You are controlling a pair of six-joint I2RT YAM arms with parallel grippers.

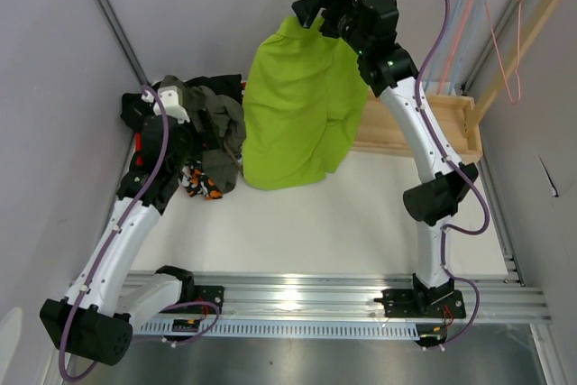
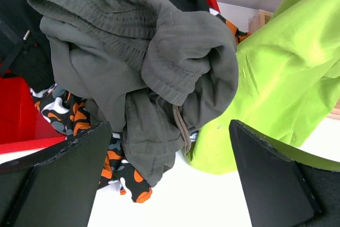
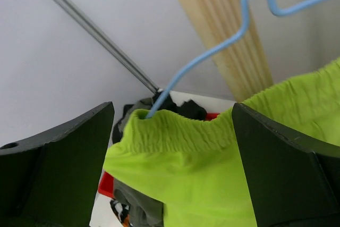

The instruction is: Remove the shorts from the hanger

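Atop lime shorts (image 1: 297, 105), R hand (image 1: 321, 13) raised, agape; L hand (image 2: 170, 131) low

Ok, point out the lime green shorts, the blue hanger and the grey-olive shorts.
lime green shorts (image 1: 302, 105), top view, middle of the fabric.
blue hanger (image 3: 210, 52), right wrist view, sloping wire.
grey-olive shorts (image 2: 159, 62), left wrist view, bunched fabric.
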